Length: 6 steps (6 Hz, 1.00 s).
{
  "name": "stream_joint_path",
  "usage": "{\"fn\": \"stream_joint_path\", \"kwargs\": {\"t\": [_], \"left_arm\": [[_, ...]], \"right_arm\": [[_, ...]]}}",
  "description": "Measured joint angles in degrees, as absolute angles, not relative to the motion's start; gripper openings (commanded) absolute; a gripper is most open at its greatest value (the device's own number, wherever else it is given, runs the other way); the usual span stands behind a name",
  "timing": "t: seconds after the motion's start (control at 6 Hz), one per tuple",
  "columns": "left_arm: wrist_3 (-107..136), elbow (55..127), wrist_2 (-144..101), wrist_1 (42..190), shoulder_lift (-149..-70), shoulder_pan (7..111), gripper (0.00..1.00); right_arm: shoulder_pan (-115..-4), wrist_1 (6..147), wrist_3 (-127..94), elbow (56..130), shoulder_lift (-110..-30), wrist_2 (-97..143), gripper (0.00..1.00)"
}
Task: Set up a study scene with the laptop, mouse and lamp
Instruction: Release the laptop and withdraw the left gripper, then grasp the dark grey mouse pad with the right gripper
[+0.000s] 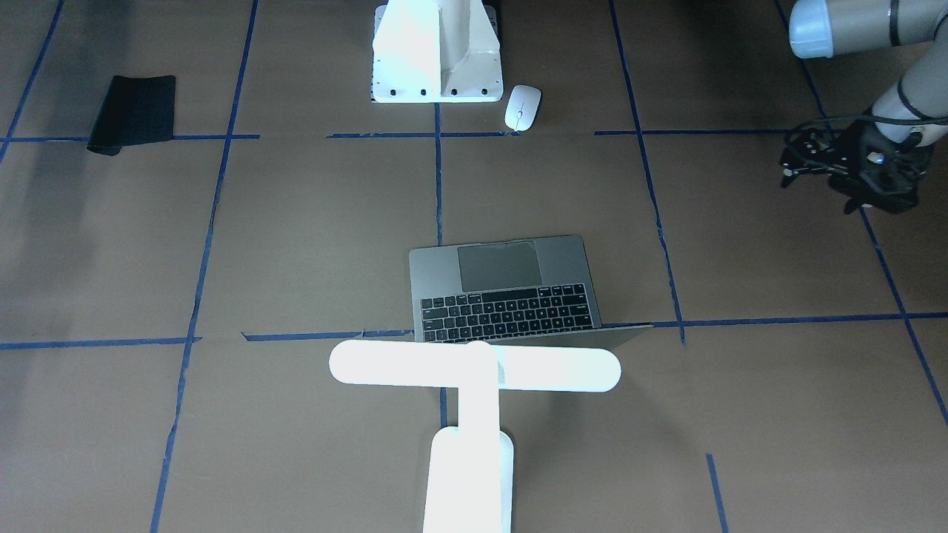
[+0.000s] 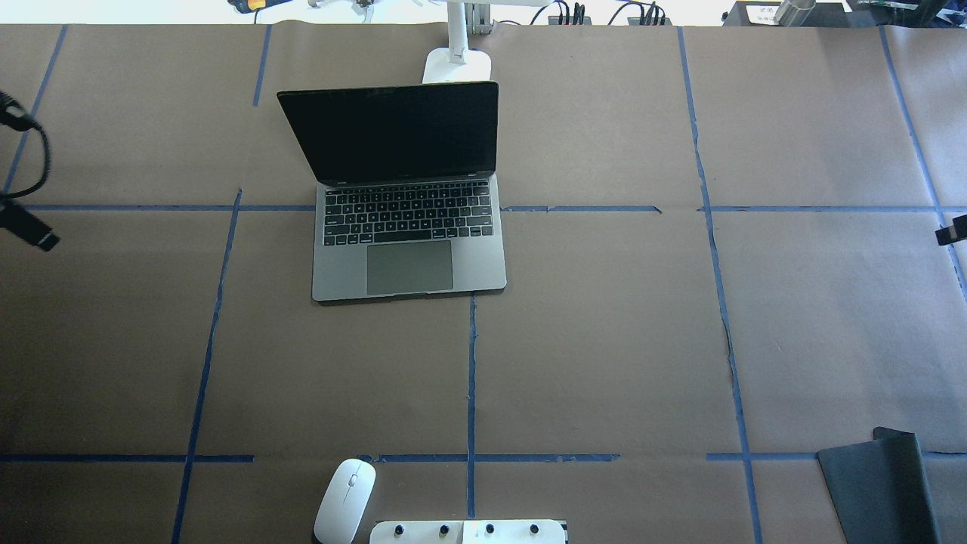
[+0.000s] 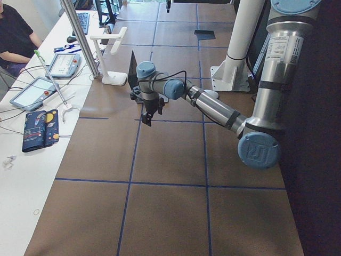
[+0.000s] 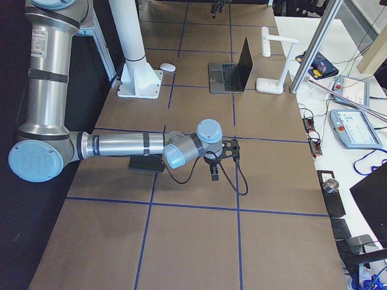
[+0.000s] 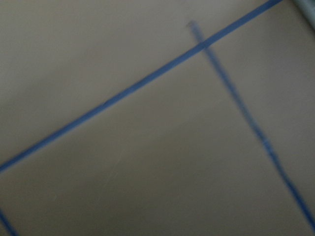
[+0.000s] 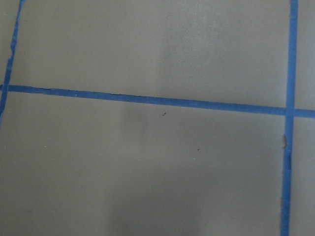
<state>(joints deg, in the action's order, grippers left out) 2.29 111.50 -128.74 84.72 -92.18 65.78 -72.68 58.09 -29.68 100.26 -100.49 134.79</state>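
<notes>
The laptop (image 1: pixel 503 292) (image 2: pixel 408 227) lies open at mid-table, its dark screen upright. The white lamp (image 1: pixel 474 366) stands just behind the screen, its base (image 2: pixel 455 64) at the table's far edge. The white mouse (image 1: pixel 522 107) (image 2: pixel 345 500) lies near the robot's base, left of the pedestal. My left gripper (image 1: pixel 787 163) hovers over bare table far to the laptop's left, its fingers apart and empty. My right gripper (image 2: pixel 952 230) shows only as a sliver at the overhead view's right edge, but it is open and empty. It hangs above bare table in the exterior right view (image 4: pixel 214 166).
A black mat (image 1: pixel 133 111) (image 2: pixel 876 483) lies at the near right corner. The white bolted pedestal (image 1: pixel 437 59) stands at the near edge. Blue tape lines cross the brown table cover (image 2: pixel 604 340). Operators' gear lies on a side bench (image 3: pixel 48 96).
</notes>
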Motion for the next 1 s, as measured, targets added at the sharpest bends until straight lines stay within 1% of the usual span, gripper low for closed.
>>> {"fn": "stream_joint_path", "kwargs": {"t": [0.17, 0.33, 0.5, 0.67, 0.83, 1.0], "left_arm": [[5.1, 111.2, -128.8, 89.9, -88.3, 66.8, 1.00], [9.8, 110.3, -128.8, 96.1, -85.5, 67.0, 1.00], [14.1, 109.5, -128.8, 100.3, -84.4, 67.0, 1.00], [16.7, 109.5, -128.8, 101.9, -84.0, 67.0, 1.00], [17.8, 109.7, -128.8, 102.4, -84.0, 67.0, 1.00], [18.1, 109.8, -128.8, 102.5, -83.9, 67.0, 1.00]], "right_arm": [[-69.5, 53.2, -34.1, 103.3, -105.5, 134.7, 1.00], [-66.6, 51.4, -35.7, 108.2, -112.2, 134.7, 1.00], [-63.9, 47.8, -37.0, 111.6, -119.1, 134.6, 1.00], [-61.1, 40.6, -40.9, 112.5, -124.4, 134.4, 1.00], [-58.1, 34.0, -46.2, 112.0, -127.3, 134.0, 1.00], [-54.9, 29.1, -50.3, 110.3, -128.2, 132.7, 1.00]]}}
